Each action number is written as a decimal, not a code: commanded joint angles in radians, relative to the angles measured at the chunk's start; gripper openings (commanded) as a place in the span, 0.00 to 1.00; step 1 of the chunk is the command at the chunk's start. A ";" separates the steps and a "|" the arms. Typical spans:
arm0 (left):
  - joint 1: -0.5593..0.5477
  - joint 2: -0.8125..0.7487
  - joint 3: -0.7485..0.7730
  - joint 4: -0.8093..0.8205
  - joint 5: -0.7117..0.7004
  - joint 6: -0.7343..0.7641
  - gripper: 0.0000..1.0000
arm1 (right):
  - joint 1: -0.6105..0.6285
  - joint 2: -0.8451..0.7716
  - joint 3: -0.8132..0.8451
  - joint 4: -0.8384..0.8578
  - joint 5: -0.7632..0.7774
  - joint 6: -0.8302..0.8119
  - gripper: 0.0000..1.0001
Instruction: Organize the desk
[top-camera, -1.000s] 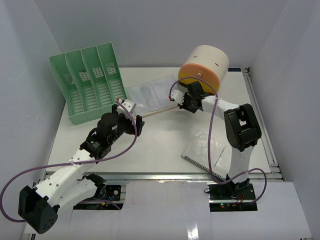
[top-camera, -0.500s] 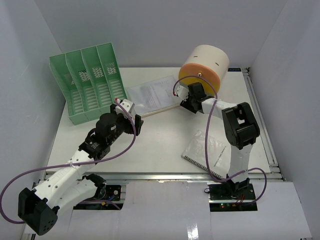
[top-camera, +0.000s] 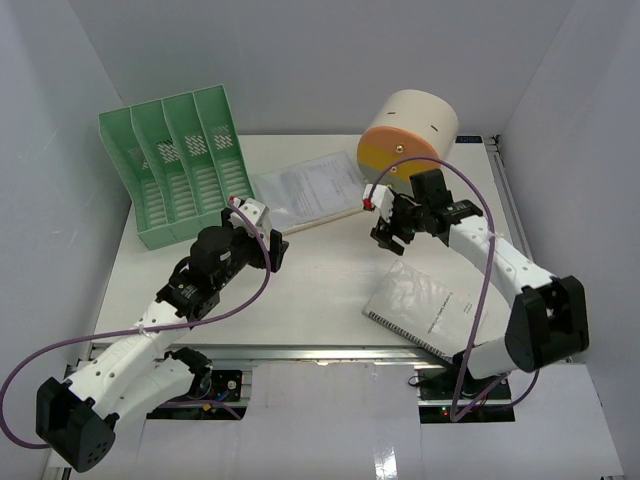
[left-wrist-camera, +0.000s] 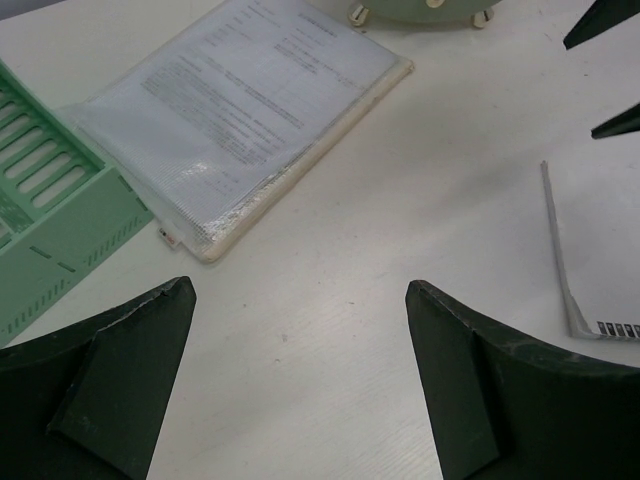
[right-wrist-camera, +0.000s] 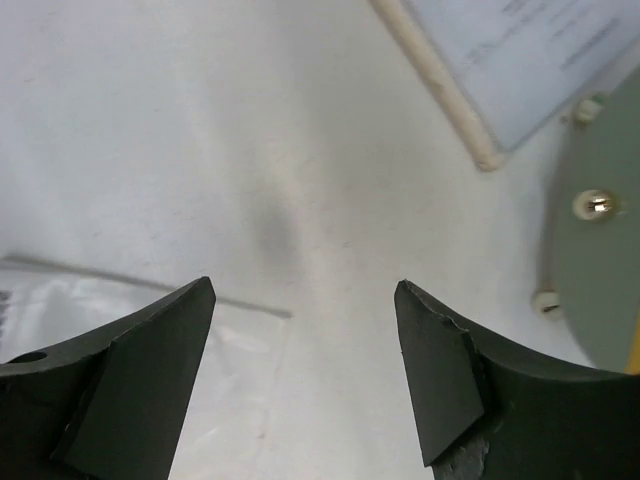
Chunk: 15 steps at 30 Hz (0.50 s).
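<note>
The desk (top-camera: 320, 290) fills the white-walled booth under both arms. On it, a green file rack (top-camera: 180, 165) stands far left, a document sleeve (top-camera: 305, 190) lies far centre, a beige-and-orange drum (top-camera: 410, 130) sits far right, and a spiral notebook (top-camera: 420, 310) lies near right. Over its middle, the left gripper (left-wrist-camera: 300, 300) and right gripper (right-wrist-camera: 305, 290) gape wide, holding nothing.

Left claw (left-wrist-camera: 300, 290) and right claw (right-wrist-camera: 302, 288) each gape wide.

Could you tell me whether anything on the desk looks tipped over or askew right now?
Yes. The round cream container at the back stands properly on its feet, its orange front showing. The plastic document sleeve and the spiral notebook lie at angles to the desk edges, outside the green file rack.
</note>
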<state>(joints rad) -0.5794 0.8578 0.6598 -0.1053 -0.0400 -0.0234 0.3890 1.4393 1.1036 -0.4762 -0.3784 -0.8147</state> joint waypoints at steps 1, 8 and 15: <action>0.004 0.009 0.017 -0.008 0.144 -0.044 0.98 | -0.030 -0.143 -0.097 -0.150 -0.113 0.006 0.80; 0.004 0.047 0.006 0.008 0.372 -0.219 0.98 | -0.046 -0.245 -0.198 -0.276 -0.097 -0.025 0.85; 0.004 0.004 -0.148 0.175 0.462 -0.563 0.98 | 0.070 -0.358 -0.313 -0.223 0.046 0.037 0.85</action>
<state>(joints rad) -0.5777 0.8988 0.6110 -0.0503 0.3116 -0.3155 0.3715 1.1492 0.8157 -0.7115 -0.4111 -0.8286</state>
